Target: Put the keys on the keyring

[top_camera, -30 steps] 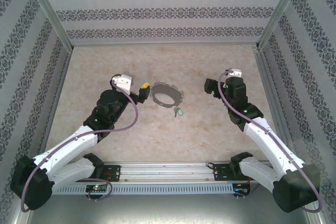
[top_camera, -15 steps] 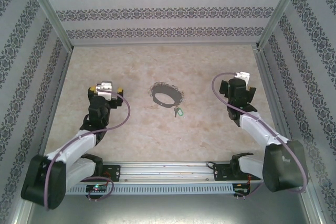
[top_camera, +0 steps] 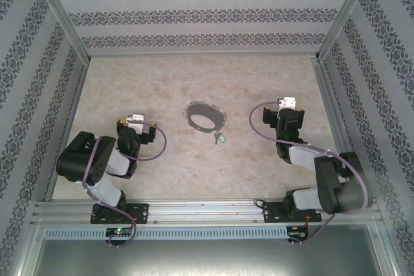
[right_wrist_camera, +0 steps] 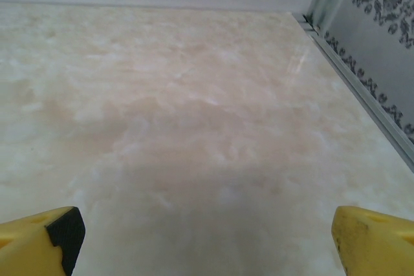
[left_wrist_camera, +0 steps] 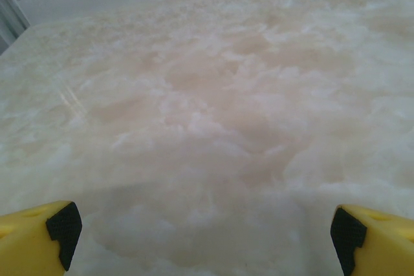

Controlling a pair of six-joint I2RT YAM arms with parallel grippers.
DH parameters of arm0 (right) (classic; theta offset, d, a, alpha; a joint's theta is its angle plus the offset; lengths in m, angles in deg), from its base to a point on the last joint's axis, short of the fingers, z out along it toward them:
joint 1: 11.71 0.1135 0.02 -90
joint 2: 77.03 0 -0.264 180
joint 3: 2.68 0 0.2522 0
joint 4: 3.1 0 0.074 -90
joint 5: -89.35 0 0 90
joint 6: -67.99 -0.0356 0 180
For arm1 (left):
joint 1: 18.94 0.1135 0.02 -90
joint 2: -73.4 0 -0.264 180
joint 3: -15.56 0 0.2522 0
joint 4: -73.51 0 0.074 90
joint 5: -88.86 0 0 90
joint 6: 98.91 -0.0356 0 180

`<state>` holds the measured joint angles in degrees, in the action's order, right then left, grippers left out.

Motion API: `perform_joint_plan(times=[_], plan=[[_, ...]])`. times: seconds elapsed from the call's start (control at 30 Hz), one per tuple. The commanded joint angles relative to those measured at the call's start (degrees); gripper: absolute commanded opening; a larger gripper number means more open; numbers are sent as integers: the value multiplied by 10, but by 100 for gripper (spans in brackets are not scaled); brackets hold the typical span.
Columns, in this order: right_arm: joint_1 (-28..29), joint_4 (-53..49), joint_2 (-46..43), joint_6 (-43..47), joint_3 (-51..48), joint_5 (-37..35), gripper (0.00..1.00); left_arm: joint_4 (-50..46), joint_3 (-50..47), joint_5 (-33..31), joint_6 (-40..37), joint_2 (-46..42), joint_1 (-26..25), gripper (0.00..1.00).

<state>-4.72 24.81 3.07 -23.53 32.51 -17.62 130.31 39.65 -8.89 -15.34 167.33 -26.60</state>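
We find the keyring [top_camera: 206, 119] flat at mid-table [top_camera: 194, 172] between the arms, the green keys [top_camera: 219, 138] at its near rim, slightly closer to the right claw [top_camera: 283, 109] than the left claw [top_camera: 136, 125], both claws wide, empty and well apart from them

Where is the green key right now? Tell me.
In the top external view, the green key lies near the middle of the table, just off the near right rim of the keyring.
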Motion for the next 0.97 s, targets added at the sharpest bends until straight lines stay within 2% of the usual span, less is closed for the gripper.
perform_joint_plan(times=[0.0, 0.03, 0.1, 0.2, 0.23, 0.37, 0.43, 0.57, 0.93], plan=[[-29, 185, 72, 14, -40, 83, 98, 11, 28, 33, 7, -22, 18, 100], [-34, 214, 86, 12, -44, 99, 98, -6, 36, 38, 9, -24, 21, 100], [-48, 148, 70, 6, -23, 131, 98, -53, 59, 48, 17, -29, 30, 100], [-76, 127, 75, -20, -1, 177, 98, -183, 121, 121, 51, -35, 76, 100], [-78, 131, 75, -20, -3, 180, 98, -194, 126, 138, 64, -34, 89, 100], [-75, 123, 72, -17, -1, 172, 98, -189, 126, 141, 65, -32, 93, 100], [-57, 120, 69, -8, -3, 123, 98, -191, 126, 142, 65, -33, 93, 100], [-48, 119, 69, -1, -1, 111, 98, -189, 126, 141, 65, -32, 94, 100], [-59, 119, 67, -4, -3, 138, 98, -192, 127, 135, 66, -32, 93, 100]])
